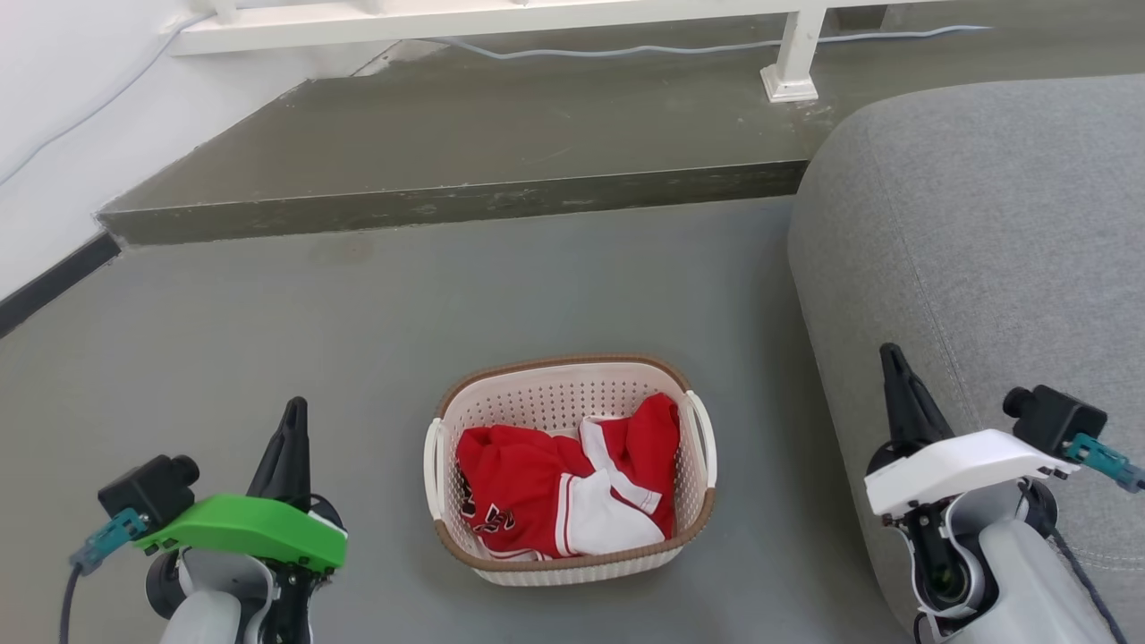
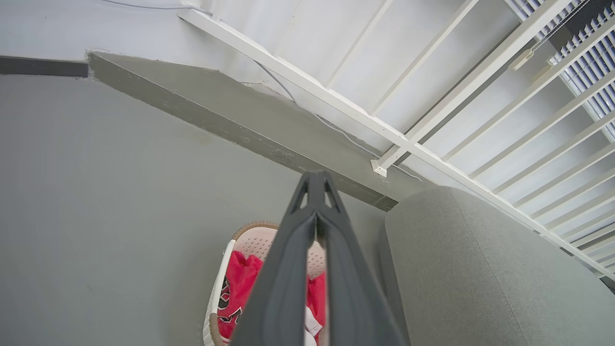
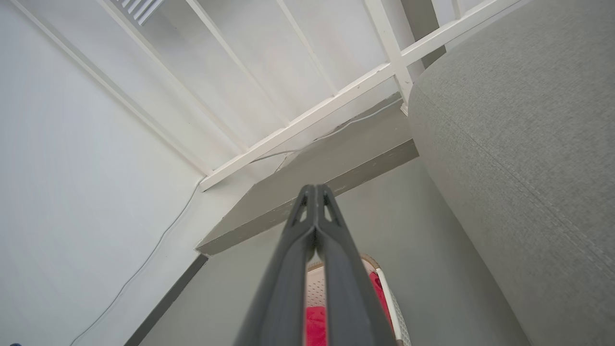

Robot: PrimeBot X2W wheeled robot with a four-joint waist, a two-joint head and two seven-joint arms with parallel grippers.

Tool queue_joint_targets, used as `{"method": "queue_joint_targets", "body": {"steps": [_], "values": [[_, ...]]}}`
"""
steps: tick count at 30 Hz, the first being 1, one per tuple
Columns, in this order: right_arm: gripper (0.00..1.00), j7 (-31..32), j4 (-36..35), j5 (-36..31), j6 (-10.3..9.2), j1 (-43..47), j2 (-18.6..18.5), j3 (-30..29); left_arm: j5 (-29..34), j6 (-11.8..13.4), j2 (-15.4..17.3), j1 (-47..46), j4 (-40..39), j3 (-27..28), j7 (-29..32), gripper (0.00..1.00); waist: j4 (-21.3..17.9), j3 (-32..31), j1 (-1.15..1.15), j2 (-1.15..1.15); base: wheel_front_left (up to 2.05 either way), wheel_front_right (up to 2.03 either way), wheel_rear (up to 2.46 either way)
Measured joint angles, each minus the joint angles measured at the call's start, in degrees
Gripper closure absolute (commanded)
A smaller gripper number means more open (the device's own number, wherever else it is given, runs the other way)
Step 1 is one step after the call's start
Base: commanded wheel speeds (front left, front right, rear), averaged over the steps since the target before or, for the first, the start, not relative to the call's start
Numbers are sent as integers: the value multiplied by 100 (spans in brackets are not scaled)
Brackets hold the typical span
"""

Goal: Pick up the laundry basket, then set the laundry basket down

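The laundry basket (image 1: 546, 398) is a small cream-white perforated tub with a brown rim band and white side handles. It stands on the grey floor at lower centre in the head view, holding red and white clothes (image 1: 564, 496). My left gripper (image 1: 293, 413) hangs shut to the basket's left, apart from it. My right gripper (image 1: 890, 358) is shut to the basket's right, in front of the sofa. The left wrist view looks past the left gripper (image 2: 316, 179) at the laundry basket (image 2: 250, 238); the right wrist view looks past the right gripper (image 3: 314, 191) at part of the laundry basket (image 3: 384, 283).
A grey fabric sofa (image 1: 984, 250) fills the right side, close to the basket. A raised grey step (image 1: 465, 152) runs across the back, with a white railing post (image 1: 792, 54) and a cable (image 1: 626, 49) on it. A white wall (image 1: 63, 116) stands at the left.
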Motion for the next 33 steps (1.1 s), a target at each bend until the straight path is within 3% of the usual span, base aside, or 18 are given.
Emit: {"method": "queue_joint_targets", "body": {"steps": [33], "values": [[100, 580, -3, 2129, 209, 23, 25, -581, -1800, 0, -33, 80, -140, 446, 595, 100, 46, -130, 0, 0, 0, 0, 0]]}}
